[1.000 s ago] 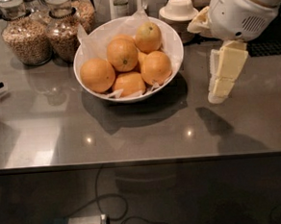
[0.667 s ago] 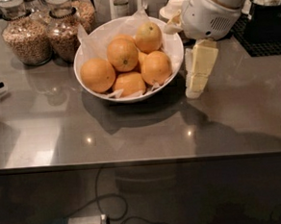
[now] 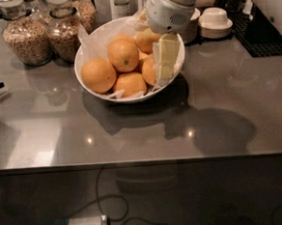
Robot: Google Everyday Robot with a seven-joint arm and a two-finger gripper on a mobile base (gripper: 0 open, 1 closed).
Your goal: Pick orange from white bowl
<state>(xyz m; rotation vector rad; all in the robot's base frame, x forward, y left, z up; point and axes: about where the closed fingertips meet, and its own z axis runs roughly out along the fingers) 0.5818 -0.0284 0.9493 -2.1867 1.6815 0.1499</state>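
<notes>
While the gripper (image 3: pixel 166 66) is hanging over the right side of the white bowl (image 3: pixel 130 97), nothing is lifted yet. It's hovering above the rim, covering part of the nearest orange (image 3: pixel 149 71). The gripper is spread, but I can't tell from where I'm standing whether it's touching the fruit. The bowl is sitting toward the far edge of the bench (image 3: pixel 228 108), a bit left of middle, paper liner poking out. I'm counting four deep-orange ones plus a paler fruit (image 3: pixel 145 39) at the back, under the wrist. Grain jars (image 3: pixel 27 37) are standing at the far-left corner and stacked cups (image 3: pixel 215 19) toward the far-right.

Status, my read: approach looking roughly done. Grasp, lift and clearing the rim are all still pending.
</notes>
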